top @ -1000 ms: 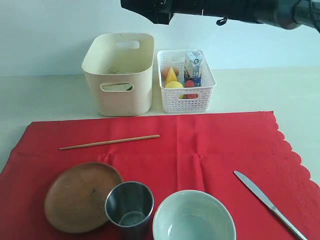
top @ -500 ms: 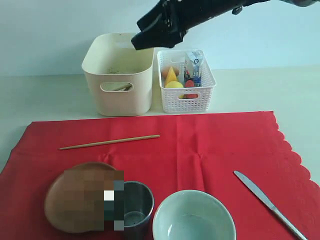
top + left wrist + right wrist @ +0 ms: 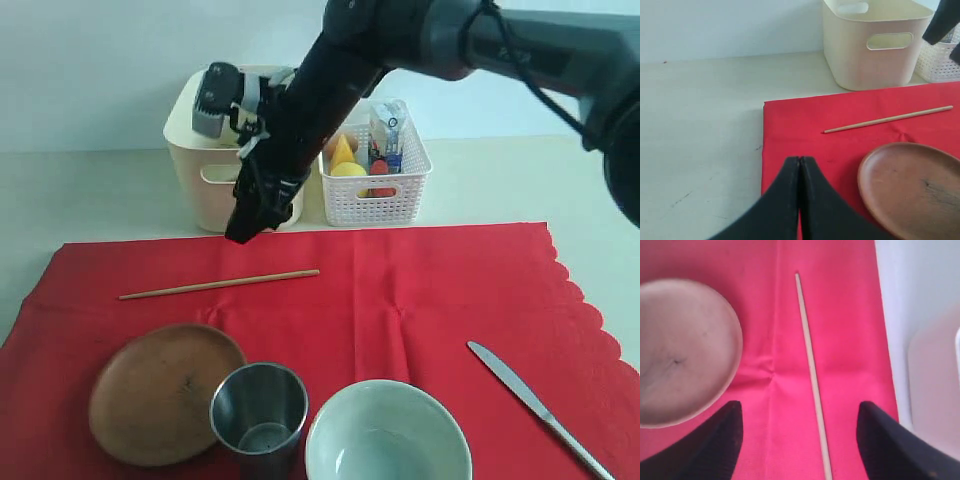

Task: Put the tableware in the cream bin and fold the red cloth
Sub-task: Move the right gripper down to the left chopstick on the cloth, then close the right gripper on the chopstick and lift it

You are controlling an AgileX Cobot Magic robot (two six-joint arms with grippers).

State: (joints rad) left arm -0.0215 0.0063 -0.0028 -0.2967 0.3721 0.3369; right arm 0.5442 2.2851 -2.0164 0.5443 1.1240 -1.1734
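right gripper [image 3: 799, 410]: fingers wide apart, empty, right over the chopstick [image 3: 810, 365]
left gripper [image 3: 799, 161]: pinched tight, holding nothing
change: right gripper came down toward the chopstick

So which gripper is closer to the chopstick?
Right. The right gripper hangs open above the chopstick; the left gripper, shut, hovers over the edge of the cloth by the plate.
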